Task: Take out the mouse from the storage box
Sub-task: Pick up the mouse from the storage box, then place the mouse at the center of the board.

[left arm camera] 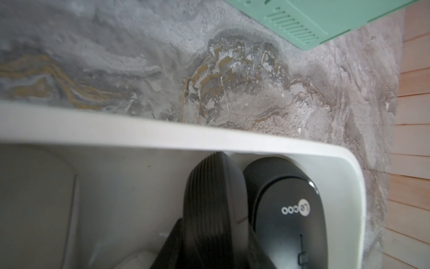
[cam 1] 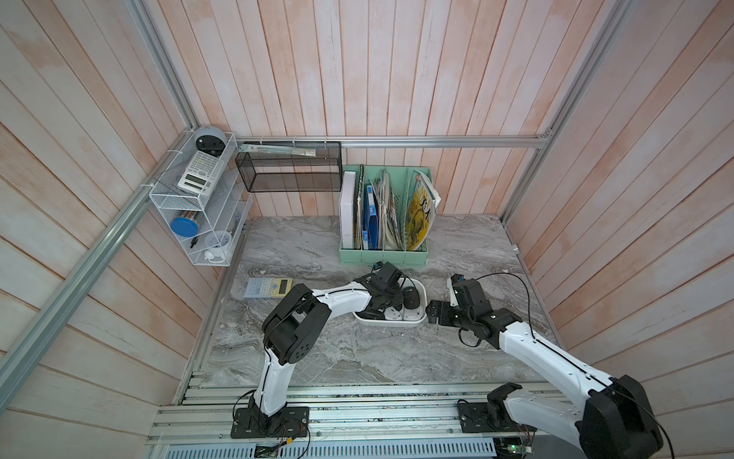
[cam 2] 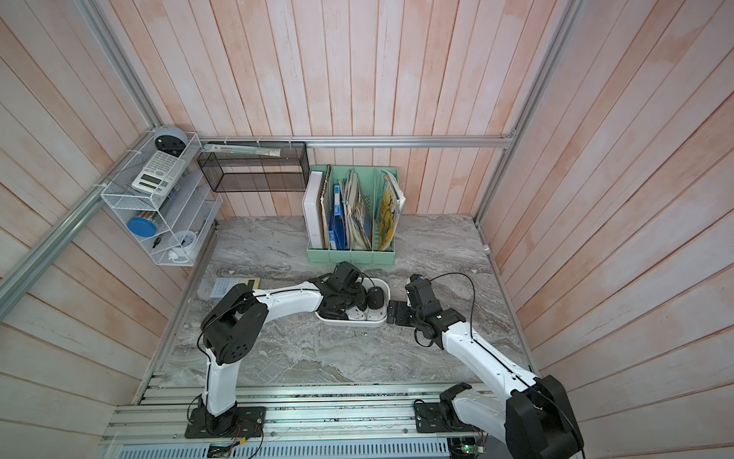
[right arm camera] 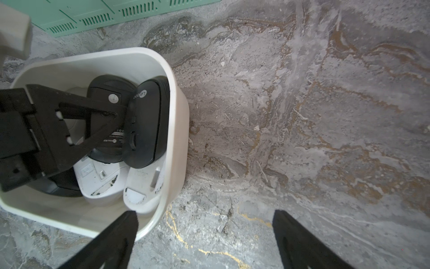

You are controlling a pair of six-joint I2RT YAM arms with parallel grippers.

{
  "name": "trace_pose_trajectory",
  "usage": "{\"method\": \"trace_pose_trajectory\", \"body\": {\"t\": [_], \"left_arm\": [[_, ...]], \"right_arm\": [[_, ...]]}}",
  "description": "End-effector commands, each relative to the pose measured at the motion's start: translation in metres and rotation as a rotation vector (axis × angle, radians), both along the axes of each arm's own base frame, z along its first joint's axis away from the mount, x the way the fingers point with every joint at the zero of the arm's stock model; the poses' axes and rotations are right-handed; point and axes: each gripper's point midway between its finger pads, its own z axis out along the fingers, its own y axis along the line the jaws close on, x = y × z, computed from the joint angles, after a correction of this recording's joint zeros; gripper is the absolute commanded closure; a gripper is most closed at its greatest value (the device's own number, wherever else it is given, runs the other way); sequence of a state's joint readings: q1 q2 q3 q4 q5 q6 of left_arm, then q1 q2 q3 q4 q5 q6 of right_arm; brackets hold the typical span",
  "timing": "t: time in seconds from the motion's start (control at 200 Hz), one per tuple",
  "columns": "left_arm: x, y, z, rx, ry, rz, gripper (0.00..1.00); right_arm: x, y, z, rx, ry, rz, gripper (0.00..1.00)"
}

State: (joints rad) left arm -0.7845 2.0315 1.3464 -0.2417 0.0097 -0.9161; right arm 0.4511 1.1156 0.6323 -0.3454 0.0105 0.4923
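The white storage box (cam 1: 391, 322) (cam 2: 353, 322) sits mid-table with several mice inside. My left gripper (cam 1: 387, 300) (right arm camera: 116, 114) reaches down into it and is shut on a black mouse (left arm camera: 209, 191) (right arm camera: 107, 93) that stands on edge, its labelled underside showing. Another black mouse with a white logo (left arm camera: 286, 209) (right arm camera: 149, 123) (cam 1: 411, 298) leans against the box's end wall right beside it. Two white mice (right arm camera: 100, 179) lie belly up below them. My right gripper (right arm camera: 206, 214) (cam 1: 435, 314) is open just outside the box's right end, one finger (right arm camera: 125, 223) over the rim corner.
A mint-green file holder (cam 1: 383, 214) full of books stands behind the box. A calculator (cam 1: 268, 287) lies on the table to the left. A black mesh basket (cam 1: 290, 167) and a white wire rack (cam 1: 194, 198) hang on the walls.
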Motion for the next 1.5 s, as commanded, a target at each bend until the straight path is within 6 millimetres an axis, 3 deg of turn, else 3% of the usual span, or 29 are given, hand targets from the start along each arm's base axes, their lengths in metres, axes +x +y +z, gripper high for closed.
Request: {"method": "trace_pose_trajectory", "body": {"t": [0.0,0.15,0.32,0.645,0.88,1.155,1.495], "left_arm": [[0.002,0.023,0.031,0.099,-0.096,0.015,0.76],[-0.006,0.038,0.072,0.164,-0.209,0.006,0.77],[-0.015,0.068,0.095,0.243,-0.267,0.02,0.77],[-0.027,0.163,0.123,0.54,-0.326,0.142,0.77],[-0.025,0.237,0.113,0.701,-0.25,0.287,0.77],[-0.025,0.29,0.088,0.861,-0.128,0.361,0.77],[-0.021,0.302,0.059,0.981,-0.049,0.33,0.77]], "right_arm": [[-0.003,-0.005,-0.001,-0.029,-0.002,0.001,0.03],[-0.003,-0.005,-0.001,-0.031,-0.002,0.002,0.02],[-0.002,-0.004,0.0,-0.03,0.0,0.003,0.02],[-0.003,-0.003,0.0,-0.027,0.002,0.002,0.02],[-0.003,-0.005,-0.002,-0.032,0.004,-0.001,0.03],[-0.005,-0.007,-0.002,-0.04,0.0,-0.003,0.02],[-0.005,-0.009,-0.002,-0.054,-0.007,-0.001,0.02]]}}
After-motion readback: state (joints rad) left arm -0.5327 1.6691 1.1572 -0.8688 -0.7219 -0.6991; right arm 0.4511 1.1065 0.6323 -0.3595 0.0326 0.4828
